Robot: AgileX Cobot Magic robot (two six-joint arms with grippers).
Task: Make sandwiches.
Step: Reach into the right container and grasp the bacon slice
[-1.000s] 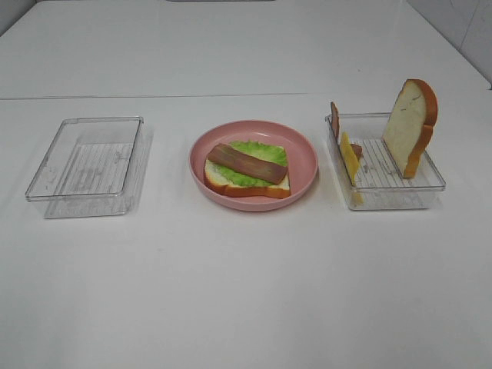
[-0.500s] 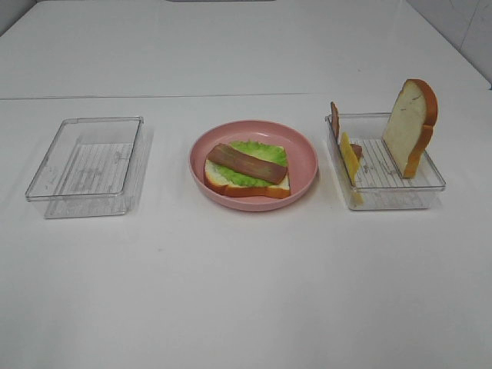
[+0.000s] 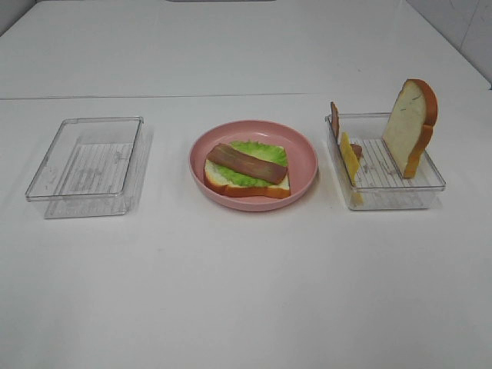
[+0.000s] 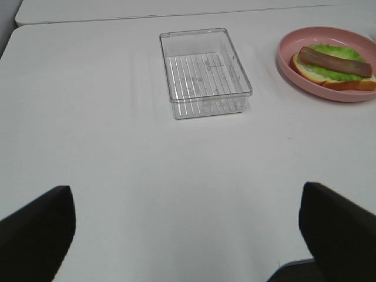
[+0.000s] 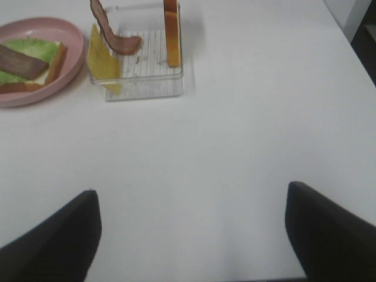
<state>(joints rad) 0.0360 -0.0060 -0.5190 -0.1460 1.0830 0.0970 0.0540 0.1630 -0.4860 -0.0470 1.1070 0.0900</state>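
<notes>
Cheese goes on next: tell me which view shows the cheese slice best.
Right wrist: the cheese slice shows its broad yellow face. Exterior high shows only a thin, nearly edge-on strip; left wrist misses it.

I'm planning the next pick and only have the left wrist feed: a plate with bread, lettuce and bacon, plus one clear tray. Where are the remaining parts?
Observer: A second tray sits on the other side of the plate, to its right in the high view.
Operator: Any cheese in it?
Observer: Yes, a cheese slice stands on edge at its plate-side wall.
Operator: And a top slice of bread?
Observer: A bread slice stands upright in that tray's right half.
</notes>
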